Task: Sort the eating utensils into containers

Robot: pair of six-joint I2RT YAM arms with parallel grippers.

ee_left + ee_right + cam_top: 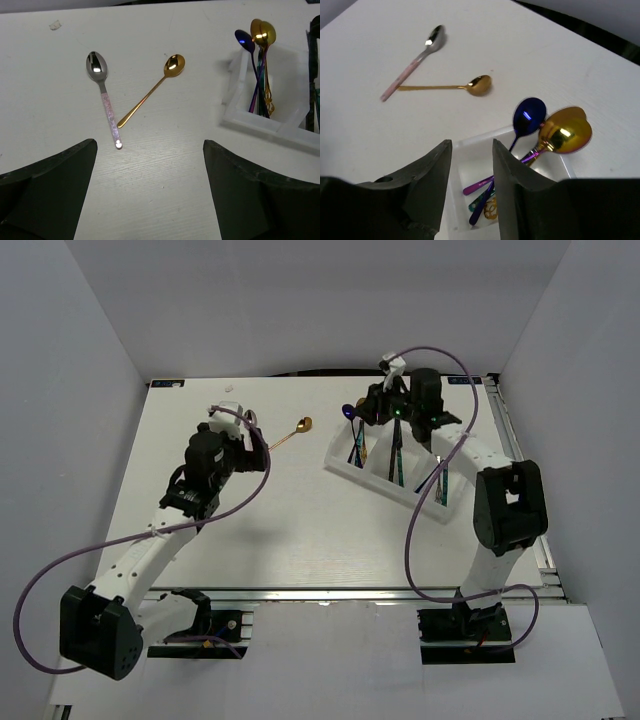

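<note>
My left end effector (150, 145) hangs over the far half of the desk, a little left of the middle. Its jaws are spread as wide as they go, with nothing between them. Just beyond its fingertips two loose spoons lie flat on the desk, making a V. One is a silver spoon (106, 102) with a pinkish handle. The other is a gold spoon (150, 93) to its right. Their bowls point toward the far edge and sit apart. Their handle ends come together nearer to me, and I cannot tell whether they touch.

My right end effector (469, 145) hovers over the far end of the white tray (385, 490). Its jaws are partly parted and grip nothing, and spoon handles in the tray show through the gap. The tray sits on the right half of the desk, set at a slant, with its right end closer to the near edge.

The tray's left compartment, the one closest to the loose spoons, holds several spoons. A blue spoon (529, 116) and a gold-bowled spoon (565, 132) lean with their bowls up over the far wall. A purple handle and a greenish one lie on the floor of that compartment. Dark slim utensils also lie in the middle and right compartments, but they are too small for me to tell their kind.
</note>
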